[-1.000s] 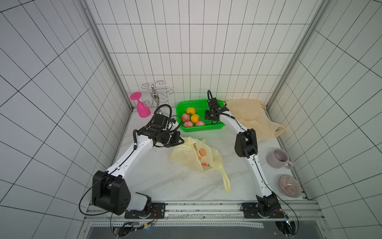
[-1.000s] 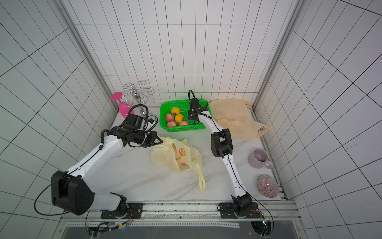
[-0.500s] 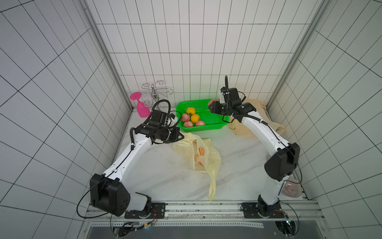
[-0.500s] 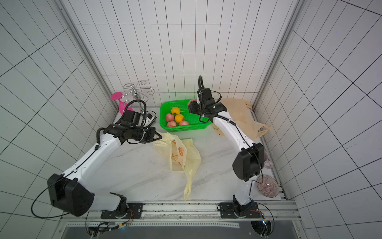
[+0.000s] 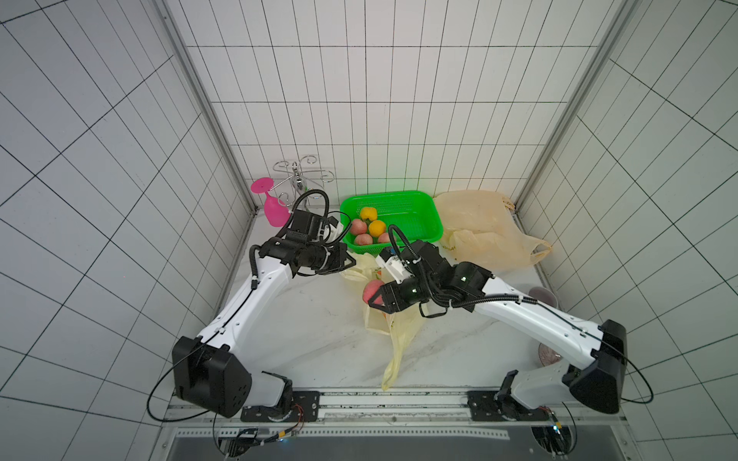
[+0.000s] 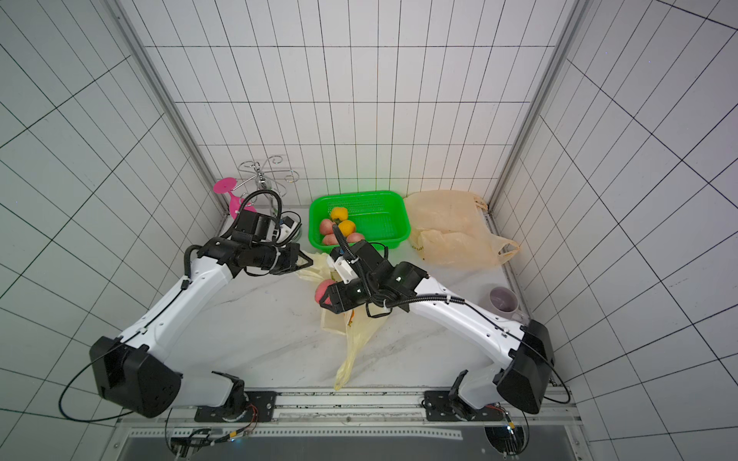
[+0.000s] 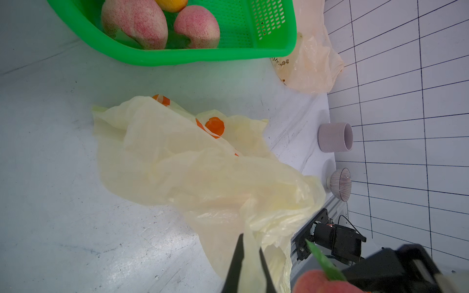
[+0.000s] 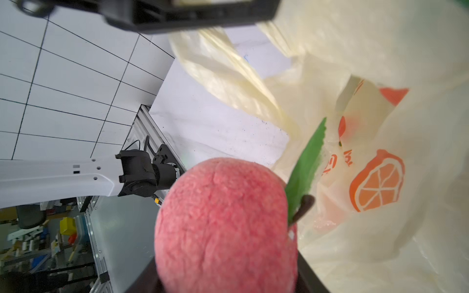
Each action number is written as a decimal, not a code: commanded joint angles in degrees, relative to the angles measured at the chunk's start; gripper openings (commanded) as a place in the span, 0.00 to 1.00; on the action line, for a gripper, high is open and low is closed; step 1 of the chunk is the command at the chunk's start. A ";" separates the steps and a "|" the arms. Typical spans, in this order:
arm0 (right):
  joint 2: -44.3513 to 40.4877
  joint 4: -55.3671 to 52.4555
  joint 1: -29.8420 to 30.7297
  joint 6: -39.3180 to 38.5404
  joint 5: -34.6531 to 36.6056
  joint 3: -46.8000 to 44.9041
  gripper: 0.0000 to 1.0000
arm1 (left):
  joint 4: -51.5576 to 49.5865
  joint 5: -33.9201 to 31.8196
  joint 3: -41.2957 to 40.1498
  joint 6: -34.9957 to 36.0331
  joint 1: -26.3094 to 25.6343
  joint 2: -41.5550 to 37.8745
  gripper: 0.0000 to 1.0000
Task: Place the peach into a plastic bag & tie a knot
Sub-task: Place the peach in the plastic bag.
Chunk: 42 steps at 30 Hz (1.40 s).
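Two arms at the transfer stage. Within the last second the right gripper has left the green basket, where it stood a second ago, and swung to mid-table. Its jaws, about half spread, clamp the peach, which hangs in the air just above the crumpled plastic bag. Over the same interval the left gripper, jaws fully closed on a pinch of the bag's upper edge, has raised that edge. The bag, as it did a second ago, trails long toward the front.

Interpretation: picking is complete, insertion is not. The right wrist view shows the peach, green leaf attached, outside the film and facing folds printed with an orange slice. Whether the mouth gapes wide enough cannot be told.

Containers:
- The basket keeps three more peaches and two yellow-orange fruits, all crowded at the end nearer the left arm.
- The plastic bag appears empty, though its film hides part of the interior.
- The beige bag beside the basket lies slack, contents not discernible.
- The mug at the table's right edge looks empty.
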 commanded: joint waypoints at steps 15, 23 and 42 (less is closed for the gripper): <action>13.00 -4.48 1.74 -6.83 14.64 2.54 0.77 | -3.57 1.11 -3.84 -2.78 -1.84 -7.40 0.00; 5.66 -10.98 -3.92 -7.55 5.69 8.89 0.93 | -4.37 -1.63 -4.25 -1.52 -1.42 -6.47 0.00; 47.97 -9.34 -19.48 -6.80 22.60 60.61 0.73 | -9.19 -11.01 -8.22 2.43 -2.58 -6.82 0.00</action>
